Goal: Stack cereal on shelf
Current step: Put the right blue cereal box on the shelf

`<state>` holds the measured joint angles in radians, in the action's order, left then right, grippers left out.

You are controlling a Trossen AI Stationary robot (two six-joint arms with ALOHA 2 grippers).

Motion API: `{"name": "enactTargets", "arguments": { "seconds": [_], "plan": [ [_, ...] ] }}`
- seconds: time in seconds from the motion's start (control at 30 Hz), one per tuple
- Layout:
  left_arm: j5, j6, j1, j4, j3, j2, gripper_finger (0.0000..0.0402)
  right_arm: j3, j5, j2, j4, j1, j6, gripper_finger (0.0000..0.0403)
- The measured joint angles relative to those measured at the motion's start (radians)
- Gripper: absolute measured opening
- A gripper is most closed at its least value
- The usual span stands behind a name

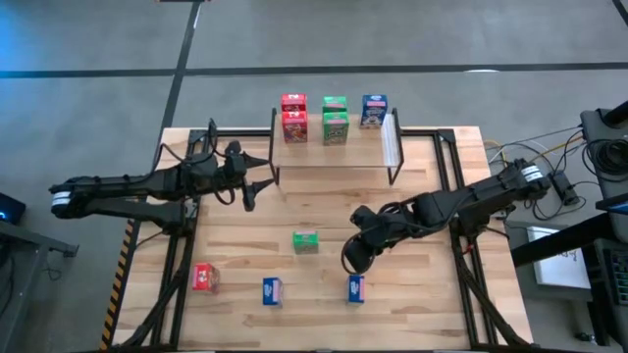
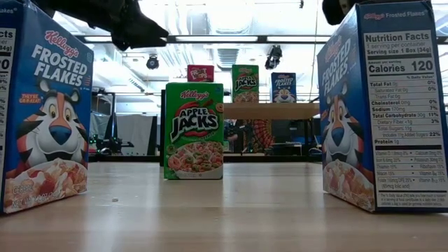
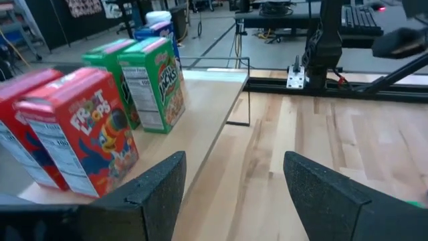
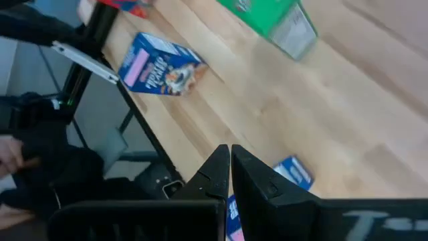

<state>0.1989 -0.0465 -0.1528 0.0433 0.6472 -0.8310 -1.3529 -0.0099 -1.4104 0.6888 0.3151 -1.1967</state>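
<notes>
The shelf [image 1: 334,157] stands at the table's far edge and carries two red cereal boxes [image 1: 293,118], two green ones [image 1: 335,120] and a blue one [image 1: 373,111], all upright. On the tabletop stand a green box [image 1: 305,241], a red box [image 1: 205,277] and two blue boxes [image 1: 272,290] [image 1: 355,288]. My left gripper [image 1: 260,183] hovers open at the shelf's left end, facing the red boxes [image 3: 80,134], its own fingers partly apart [image 3: 234,194]. My right gripper [image 1: 351,260] hangs shut and slanting down above the right blue box [image 4: 294,173], holding nothing.
Black frame rails [image 1: 451,167] run along the table's left and right sides. Cables and equipment [image 1: 589,167] lie past the right edge. Bare wood [image 1: 324,201] lies between the shelf and the loose boxes. Two blue boxes [image 2: 42,105] [image 2: 381,105] stand close to the low camera.
</notes>
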Motion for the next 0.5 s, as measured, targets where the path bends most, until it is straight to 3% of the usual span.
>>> {"name": "enactTargets", "arguments": {
  "seconds": [0.2, 0.5],
  "plan": [
    [0.000, 0.052, 0.027, -0.014, -0.001, -0.003, 0.0235, 0.000, -0.038, -0.007, -0.011, 0.032, -0.083, 0.0009],
    [0.000, 0.112, 0.172, -0.081, -0.016, -0.017, 0.0235, 0.000, 0.051, -0.007, -0.140, 0.111, -0.080, 0.0009]
  ]
}}
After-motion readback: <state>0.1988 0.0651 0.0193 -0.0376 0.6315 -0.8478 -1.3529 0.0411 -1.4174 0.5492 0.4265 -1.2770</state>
